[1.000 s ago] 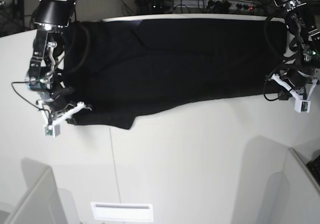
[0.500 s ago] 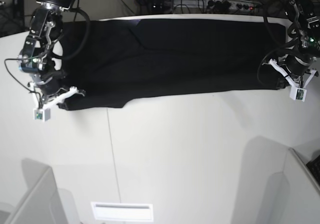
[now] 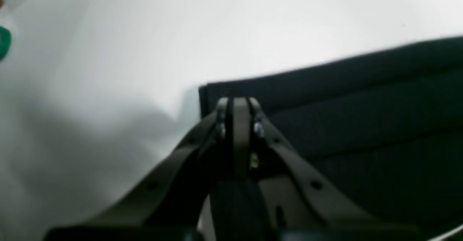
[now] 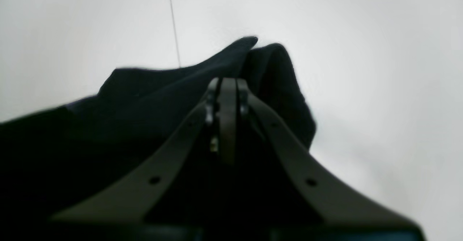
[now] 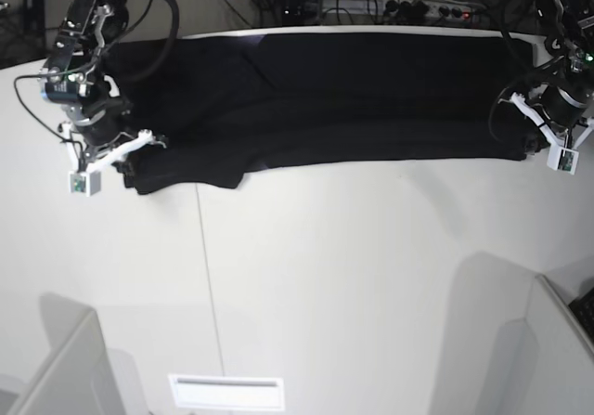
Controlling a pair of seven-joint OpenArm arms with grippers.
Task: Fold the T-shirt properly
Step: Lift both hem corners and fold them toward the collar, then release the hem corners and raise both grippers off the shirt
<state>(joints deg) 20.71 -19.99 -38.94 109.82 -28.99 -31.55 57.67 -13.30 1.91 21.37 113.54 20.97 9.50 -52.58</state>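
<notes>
White surface point(image 5: 325, 276) carries the T-shirt point(image 5: 325, 99) stretched along its far edge. Left end effector point(image 5: 536, 144) and right end effector point(image 5: 139, 150) clamped on opposite ends. Limp, light cloth; corner pinches look best.

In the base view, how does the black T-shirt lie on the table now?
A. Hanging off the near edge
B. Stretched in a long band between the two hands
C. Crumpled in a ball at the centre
B: the T-shirt spans from the right hand to the left hand.
</notes>
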